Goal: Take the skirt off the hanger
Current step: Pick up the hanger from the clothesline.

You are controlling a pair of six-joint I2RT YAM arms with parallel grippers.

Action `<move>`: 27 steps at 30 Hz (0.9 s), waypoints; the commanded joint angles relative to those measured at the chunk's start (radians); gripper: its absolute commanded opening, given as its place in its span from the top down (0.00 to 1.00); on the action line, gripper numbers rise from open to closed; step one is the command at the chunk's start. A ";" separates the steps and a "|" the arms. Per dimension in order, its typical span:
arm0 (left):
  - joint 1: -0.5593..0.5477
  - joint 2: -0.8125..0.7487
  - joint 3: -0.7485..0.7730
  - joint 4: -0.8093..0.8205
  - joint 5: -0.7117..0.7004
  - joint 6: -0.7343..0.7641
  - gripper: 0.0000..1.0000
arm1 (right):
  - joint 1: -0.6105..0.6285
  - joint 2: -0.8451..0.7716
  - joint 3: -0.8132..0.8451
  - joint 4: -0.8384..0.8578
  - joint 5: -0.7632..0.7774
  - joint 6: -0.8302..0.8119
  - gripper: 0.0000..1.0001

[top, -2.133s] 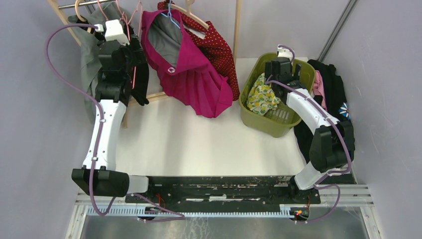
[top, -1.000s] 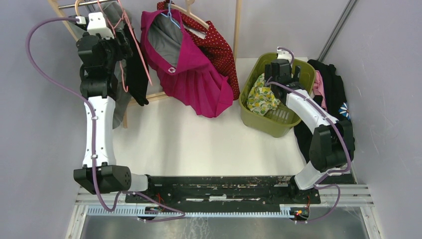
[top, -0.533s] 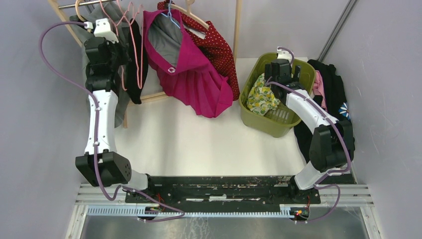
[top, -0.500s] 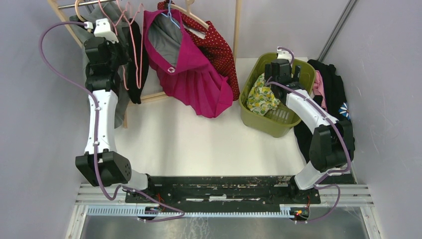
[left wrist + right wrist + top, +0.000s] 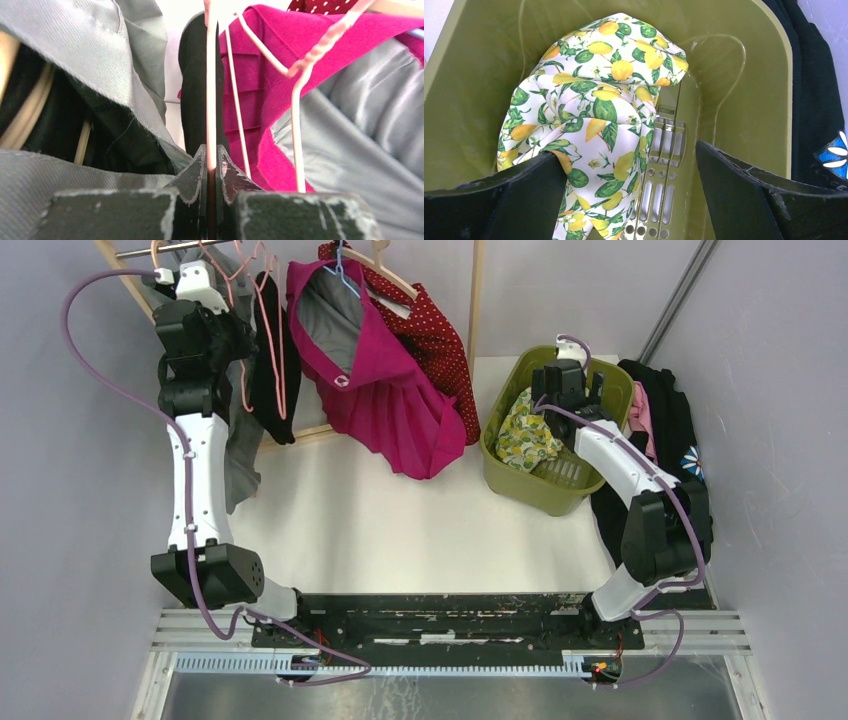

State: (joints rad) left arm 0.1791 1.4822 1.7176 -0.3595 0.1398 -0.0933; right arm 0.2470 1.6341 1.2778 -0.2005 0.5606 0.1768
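On the near part of the counter (image 5: 400,530) there are only the two arms. The right arm reaches to the olive basket (image 5: 528,490), which stands at the right side of the counter. The right end effector (image 5: 626,150) hangs inside the basket with its jaws spread wide, and it holds nothing. Directly under it lies a white cloth with lemon print (image 5: 594,110), piled against the left wall of the basket. Just beside the basket, to the right, lies a heap of black clothes (image 5: 665,405).

The left arm is stretched far up to the wooden rack (image 5: 476,290) at the back left corner. The left end effector (image 5: 211,157) is closed tight on one thin pink wire hanger (image 5: 211,100); the wire runs straight up from between the two fingers. Behind this wire hangs the black skirt (image 5: 268,380), long and narrow, on the rack between the other garments. More pink wires stand just to its right; how they join, I cannot tell. A grey garment (image 5: 100,50) hangs to the left of the black skirt, close against the end effector. To the right hangs a magenta pleated skirt (image 5: 400,390) with grey lining, and behind that a red garment with white dots (image 5: 440,340).
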 commanded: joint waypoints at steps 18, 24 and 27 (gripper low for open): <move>0.005 -0.043 -0.209 0.412 -0.028 -0.026 0.97 | 0.005 0.032 -0.003 0.024 -0.041 0.043 0.00; 0.005 0.049 -0.165 0.578 -0.056 -0.026 0.97 | 0.006 0.028 -0.002 0.017 -0.035 0.033 0.00; 0.006 0.055 -0.180 0.629 -0.053 -0.021 0.97 | 0.005 0.025 -0.014 0.022 -0.027 0.021 0.00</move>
State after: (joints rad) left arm 0.1795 1.5375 1.5063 0.0906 0.1059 -0.1219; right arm 0.2470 1.6714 1.2644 -0.2020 0.5224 0.2024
